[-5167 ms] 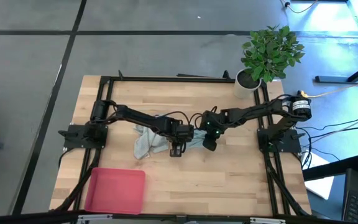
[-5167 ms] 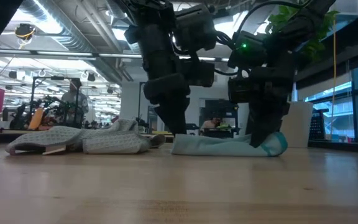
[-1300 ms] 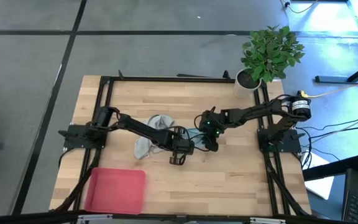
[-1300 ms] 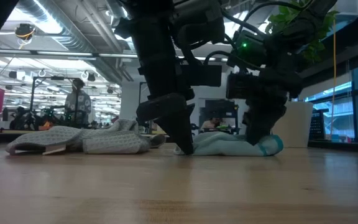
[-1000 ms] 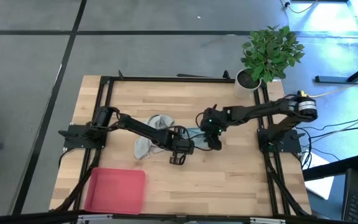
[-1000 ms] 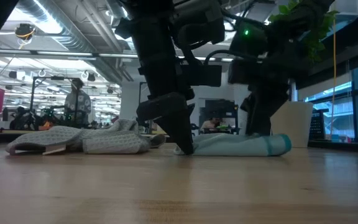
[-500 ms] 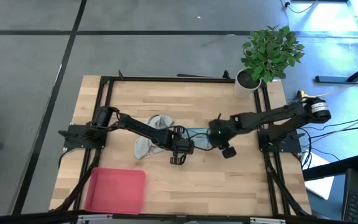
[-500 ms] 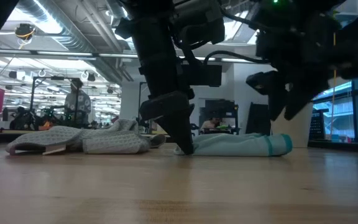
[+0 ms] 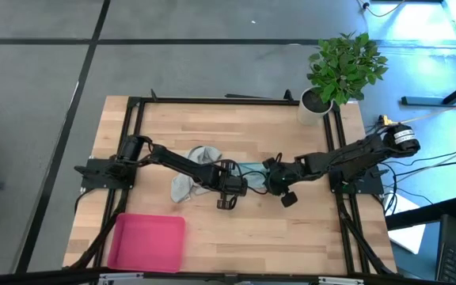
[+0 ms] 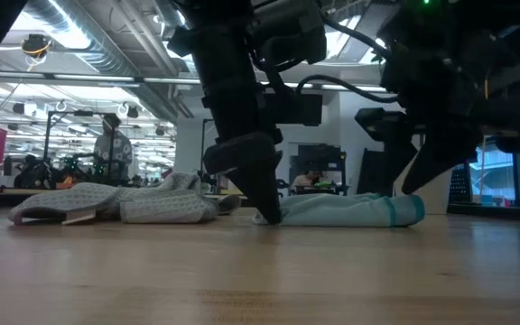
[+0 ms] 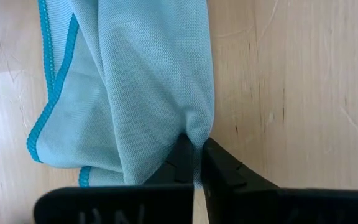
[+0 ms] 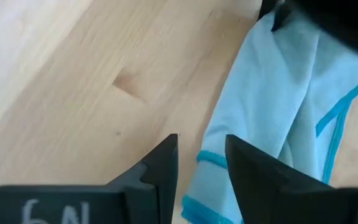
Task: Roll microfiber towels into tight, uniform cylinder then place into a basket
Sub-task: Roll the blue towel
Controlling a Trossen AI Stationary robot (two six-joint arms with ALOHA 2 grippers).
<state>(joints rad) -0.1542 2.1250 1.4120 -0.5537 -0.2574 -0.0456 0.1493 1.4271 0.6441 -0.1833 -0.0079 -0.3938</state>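
Note:
The pale teal towel (image 10: 346,210) lies on the table as a loose, long bundle; it also shows in the high view (image 9: 252,168). My left gripper (image 11: 196,163) is shut on the towel's left end. My right gripper (image 12: 201,167) hangs open just above the towel's right end (image 12: 211,159), and its fingers touch nothing. The grey towel (image 9: 190,172) lies crumpled on the table behind the left arm. The pink-red basket (image 9: 147,241) stands at the near left corner. My left gripper pinches a bunched fold of the teal towel (image 11: 197,132) between its two fingertips, at the towel's left end (image 10: 273,215). The fingers come steeply from above, slanting down. The towel lies on the table, slack, stretching away from the fingers.
A white pot with a green plant (image 9: 317,101) stands at the far right corner. Black frame rails (image 9: 212,100) run along the table's edges. Bare wood lies between the towels and the near edge (image 9: 291,237).
My right gripper has come up off the teal towel's right end and rolled about its wrist. It now hovers over that end. The freed end lies loosely bunched. The left gripper keeps its hold.

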